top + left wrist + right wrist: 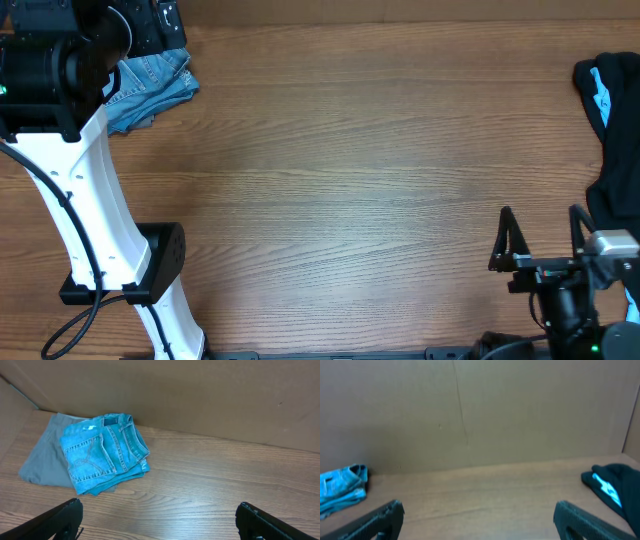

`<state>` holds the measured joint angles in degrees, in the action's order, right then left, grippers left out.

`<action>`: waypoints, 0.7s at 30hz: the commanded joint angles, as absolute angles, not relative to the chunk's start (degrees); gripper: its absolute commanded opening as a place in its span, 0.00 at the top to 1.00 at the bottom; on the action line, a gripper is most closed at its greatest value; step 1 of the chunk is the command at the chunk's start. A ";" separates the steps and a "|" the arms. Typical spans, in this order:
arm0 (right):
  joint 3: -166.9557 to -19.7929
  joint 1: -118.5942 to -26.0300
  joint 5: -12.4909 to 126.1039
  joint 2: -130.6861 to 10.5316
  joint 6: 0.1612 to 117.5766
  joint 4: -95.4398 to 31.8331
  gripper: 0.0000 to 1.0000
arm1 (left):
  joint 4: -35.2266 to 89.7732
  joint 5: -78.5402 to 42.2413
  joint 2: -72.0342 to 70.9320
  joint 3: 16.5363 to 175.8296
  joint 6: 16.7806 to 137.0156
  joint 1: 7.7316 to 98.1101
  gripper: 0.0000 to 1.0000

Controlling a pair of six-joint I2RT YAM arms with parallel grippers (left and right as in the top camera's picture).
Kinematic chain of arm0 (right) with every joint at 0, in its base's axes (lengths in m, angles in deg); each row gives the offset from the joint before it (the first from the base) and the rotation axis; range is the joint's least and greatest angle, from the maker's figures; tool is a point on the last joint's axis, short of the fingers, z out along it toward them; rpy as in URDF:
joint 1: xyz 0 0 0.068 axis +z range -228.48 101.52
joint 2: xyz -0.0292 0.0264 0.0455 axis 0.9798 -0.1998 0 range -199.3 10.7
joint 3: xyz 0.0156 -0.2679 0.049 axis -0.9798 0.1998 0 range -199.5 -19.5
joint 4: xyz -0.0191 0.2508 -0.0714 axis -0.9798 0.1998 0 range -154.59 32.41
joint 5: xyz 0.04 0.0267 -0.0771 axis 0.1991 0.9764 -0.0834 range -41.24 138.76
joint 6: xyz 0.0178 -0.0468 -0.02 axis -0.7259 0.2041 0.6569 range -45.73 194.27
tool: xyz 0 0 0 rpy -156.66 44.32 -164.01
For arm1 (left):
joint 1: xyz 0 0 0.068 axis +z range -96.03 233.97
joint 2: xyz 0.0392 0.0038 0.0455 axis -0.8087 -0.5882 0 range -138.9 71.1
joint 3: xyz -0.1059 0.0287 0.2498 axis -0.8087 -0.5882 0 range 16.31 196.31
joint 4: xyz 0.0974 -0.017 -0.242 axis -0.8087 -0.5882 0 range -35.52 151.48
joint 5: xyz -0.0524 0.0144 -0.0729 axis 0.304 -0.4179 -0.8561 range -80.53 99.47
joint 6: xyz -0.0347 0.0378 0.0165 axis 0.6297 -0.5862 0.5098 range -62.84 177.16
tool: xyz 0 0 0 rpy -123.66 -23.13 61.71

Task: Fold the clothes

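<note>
Surface (350,180): wood-look, fine straight grain, smooth, low sheen. Jeans (105,455): light blue denim cloth, coarse weave, faded patches, raised stitching along pocket and seams, matt. Grey trousers (45,460): finer, smoother cloth, matt, weave too fine to see. Back wall (200,395): brown cardboard-like board, matt, faint scuffs and creases. Black garment (615,140): dark soft cloth, matt; its bright blue trim looks a bit slicker. Left arm link (88,200): white hard shell, plastic-looking, smooth, slight gloss. Joint housing (40,70): black, matt. Left fingers (60,520) and right fingers (375,522): black, hard, matt; plastic or metal, can't tell.
</note>
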<state>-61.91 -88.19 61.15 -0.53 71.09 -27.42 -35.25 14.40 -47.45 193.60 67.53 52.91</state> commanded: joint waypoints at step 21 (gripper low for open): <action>-19.99 -88.34 54.59 10.12 71.70 -62.72 0.00 | -35.31 13.89 -47.73 193.45 68.12 52.82 0.00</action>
<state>-21.19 -88.19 57.82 9.44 71.50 -62.30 -35.27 14.40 -47.45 193.60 67.53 52.91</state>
